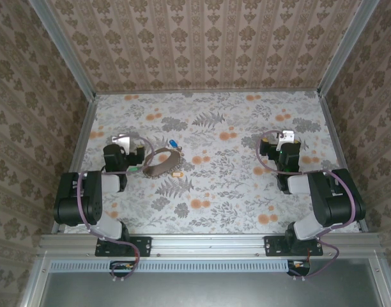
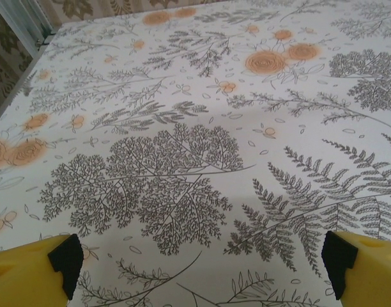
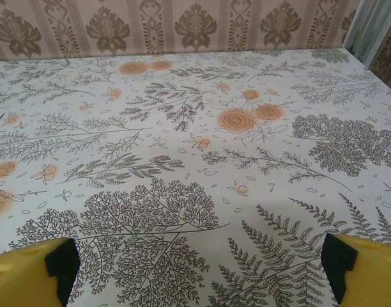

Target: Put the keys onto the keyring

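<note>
The keyring (image 1: 161, 162), a brownish-grey loop, lies flat on the flowered tablecloth, left of the middle. A blue-headed key (image 1: 174, 143) rests just beyond the loop's far right side. A small pale key (image 1: 177, 173) lies at its near right side. My left gripper (image 1: 122, 142) hovers just left of the loop, apart from it. In the left wrist view its yellow fingers (image 2: 29, 268) stand wide open over bare cloth. My right gripper (image 1: 285, 137) is far to the right, with its fingers (image 3: 368, 272) open and nothing between them.
Patterned walls close in the table (image 1: 234, 192) at the back and on both sides. A metal rail (image 1: 208, 244) runs along the near edge where both arm bases sit. Purple cables (image 1: 264, 160) loop beside each wrist.
</note>
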